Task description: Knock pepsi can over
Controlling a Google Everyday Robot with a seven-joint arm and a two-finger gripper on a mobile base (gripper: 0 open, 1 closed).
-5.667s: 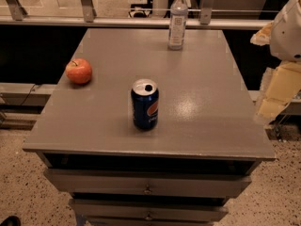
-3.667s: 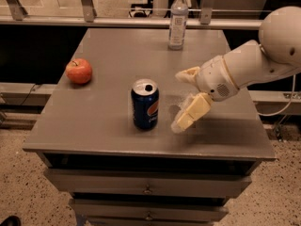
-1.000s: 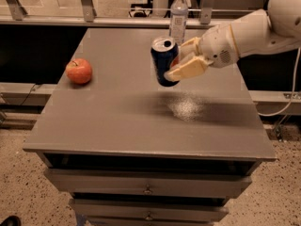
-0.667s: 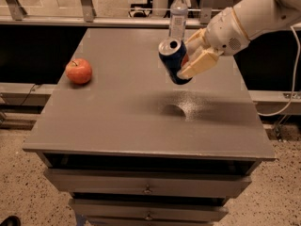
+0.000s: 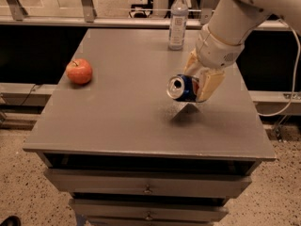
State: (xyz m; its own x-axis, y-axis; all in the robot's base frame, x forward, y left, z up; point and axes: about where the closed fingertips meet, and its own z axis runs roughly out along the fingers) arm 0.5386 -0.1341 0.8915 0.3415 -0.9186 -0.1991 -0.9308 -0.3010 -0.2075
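The pepsi can [image 5: 181,88] is dark blue with a silver top. It is turned on its side, its top facing the camera, a little above the grey table [image 5: 122,112] right of centre. My gripper [image 5: 199,80] comes down from the upper right and is opening around the can, with one cream finger [image 5: 209,84] on its right side and the other behind it. A shadow lies on the table just below the can.
A red apple [image 5: 79,71] sits near the table's left edge. A clear plastic water bottle [image 5: 178,19] stands at the back edge, just behind my arm. Drawers run below the table front.
The can stood upright on the table, then my gripper closed on it and lifted it. Since then the gripper has rotated, tipping the can onto its side and lowering it toward the table.
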